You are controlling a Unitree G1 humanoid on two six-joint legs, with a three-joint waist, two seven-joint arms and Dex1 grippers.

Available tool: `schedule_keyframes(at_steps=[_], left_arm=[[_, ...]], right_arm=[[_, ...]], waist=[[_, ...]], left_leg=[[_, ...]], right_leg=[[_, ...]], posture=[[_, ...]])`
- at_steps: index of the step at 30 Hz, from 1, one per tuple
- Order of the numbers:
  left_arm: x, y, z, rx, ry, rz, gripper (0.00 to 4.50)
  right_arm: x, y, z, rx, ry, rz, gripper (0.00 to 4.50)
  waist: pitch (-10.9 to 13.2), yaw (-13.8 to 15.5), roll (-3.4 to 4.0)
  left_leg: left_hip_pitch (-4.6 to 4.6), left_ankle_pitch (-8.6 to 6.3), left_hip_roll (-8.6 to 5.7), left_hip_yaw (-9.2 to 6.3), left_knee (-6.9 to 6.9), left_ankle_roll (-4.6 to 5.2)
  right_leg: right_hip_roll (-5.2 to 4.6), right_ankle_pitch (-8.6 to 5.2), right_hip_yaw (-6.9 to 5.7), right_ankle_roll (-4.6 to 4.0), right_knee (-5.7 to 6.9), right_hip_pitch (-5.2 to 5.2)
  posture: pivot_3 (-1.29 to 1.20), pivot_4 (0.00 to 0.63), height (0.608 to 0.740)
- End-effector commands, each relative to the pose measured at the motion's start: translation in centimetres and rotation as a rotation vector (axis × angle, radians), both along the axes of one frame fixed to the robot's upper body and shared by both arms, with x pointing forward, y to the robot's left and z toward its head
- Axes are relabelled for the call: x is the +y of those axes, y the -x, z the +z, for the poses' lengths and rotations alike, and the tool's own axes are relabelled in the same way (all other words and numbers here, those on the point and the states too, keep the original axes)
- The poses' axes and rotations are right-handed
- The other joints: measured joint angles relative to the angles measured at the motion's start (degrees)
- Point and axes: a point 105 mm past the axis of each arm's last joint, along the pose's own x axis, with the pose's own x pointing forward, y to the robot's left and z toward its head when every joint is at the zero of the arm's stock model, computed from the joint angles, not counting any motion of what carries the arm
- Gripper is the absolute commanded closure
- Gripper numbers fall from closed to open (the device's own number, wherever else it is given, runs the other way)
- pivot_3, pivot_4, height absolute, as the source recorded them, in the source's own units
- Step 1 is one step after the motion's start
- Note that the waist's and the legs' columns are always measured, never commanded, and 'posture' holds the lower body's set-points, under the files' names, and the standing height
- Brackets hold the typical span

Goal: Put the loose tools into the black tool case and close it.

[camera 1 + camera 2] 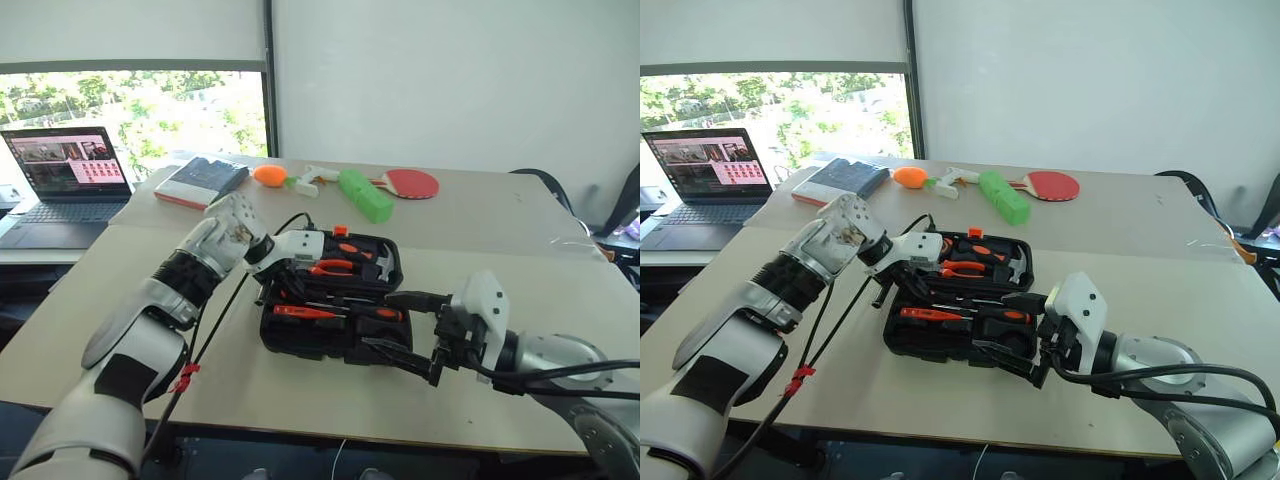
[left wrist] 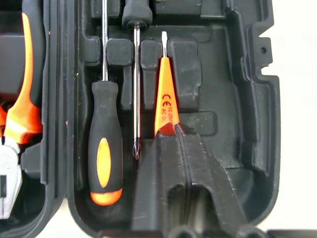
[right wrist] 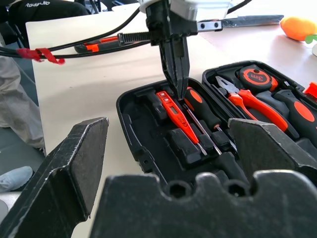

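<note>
The black tool case (image 1: 300, 345) lies open and flat mid-table. Pliers (image 1: 330, 268), a hammer (image 1: 380, 262) and a tape measure (image 3: 255, 77) fill its far half. In the near half, a black-orange screwdriver (image 2: 105, 163), a thinner screwdriver (image 2: 136, 99) and the small all-orange screwdriver (image 2: 166, 104) lie in adjacent slots. My left gripper (image 3: 177, 89) is shut and points down, its tips just over the orange screwdriver's handle end, nothing between them. At the case's near right edge my right gripper (image 1: 400, 327) stands open and empty. Left of the case a black-orange tool (image 3: 96, 45) lies on the table.
At the table's far side lie a dark book (image 1: 205, 180), an orange object (image 1: 270, 176), a green cylinder (image 1: 365, 195) and a red paddle (image 1: 412, 183). A laptop (image 1: 70, 175) sits on the desk to the left. A black cable with a red tie (image 1: 185, 378) hangs from my left arm.
</note>
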Motion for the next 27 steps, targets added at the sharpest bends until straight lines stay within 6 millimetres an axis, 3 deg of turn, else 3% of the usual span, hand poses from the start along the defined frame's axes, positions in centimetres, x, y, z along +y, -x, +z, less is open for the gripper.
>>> schedule_keyframes(at_steps=[1,27], left_arm=[[-0.3,0.1,0.5,-0.029,0.004,-0.019,4.39],[-0.4,-0.6,-2.0,-0.062,-0.06,-0.007,4.39]], right_arm=[[0.1,0.2,0.9,-0.05,-0.009,0.01,0.0],[0.2,0.2,1.0,-0.048,-0.019,0.005,0.0]], waist=[[0.0,0.1,0.0],[0.0,0.21,0.0]], left_leg=[[0.0,0.0,0.0,0.0,0.0,0.0],[-0.01,0.0,-0.02,-0.01,0.02,0.0]], right_leg=[[-0.01,0.0,0.0,0.0,0.0,0.0],[-0.01,0.01,0.0,0.01,0.0,0.01]], posture=[[0.0,0.15,0.736],[0.0,0.15,0.736]])
